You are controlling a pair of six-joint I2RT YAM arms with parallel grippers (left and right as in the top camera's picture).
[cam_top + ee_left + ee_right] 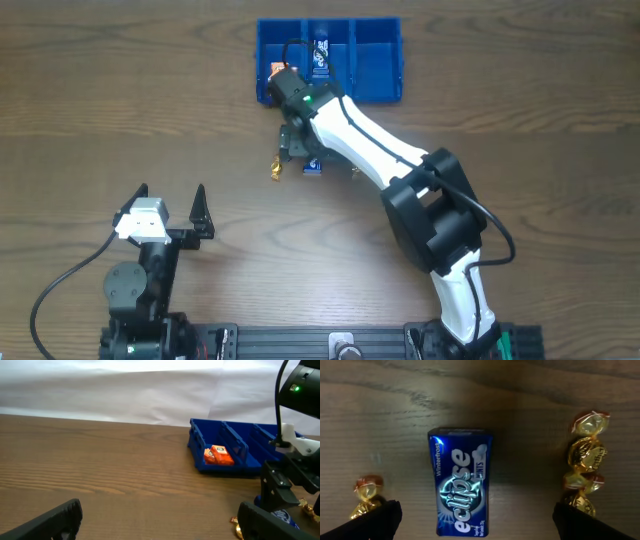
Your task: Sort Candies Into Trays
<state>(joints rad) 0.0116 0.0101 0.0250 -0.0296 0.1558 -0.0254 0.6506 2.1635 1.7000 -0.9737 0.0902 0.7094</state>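
A blue mint box [462,482] lies flat on the wooden table, and my right gripper [480,527] hovers over it, open, one finger to each side. In the top view the right gripper [297,148] hangs just in front of the blue tray [378,62], with the mint box [311,166] below it. Several gold-wrapped candies [585,462] lie on one side of the box and one more gold candy [366,496] on the other. The tray holds orange candies [219,455] in its left compartment and a blue packet [320,55] in the middle one. My left gripper [171,204] stands open and empty near its base.
The tray's right compartment [378,50] looks bare. A gold candy [277,170] lies on the table left of the mint box. Wide bare wood stretches to the left [100,110] and the right [540,120]. A pale wall shows behind the table in the left wrist view.
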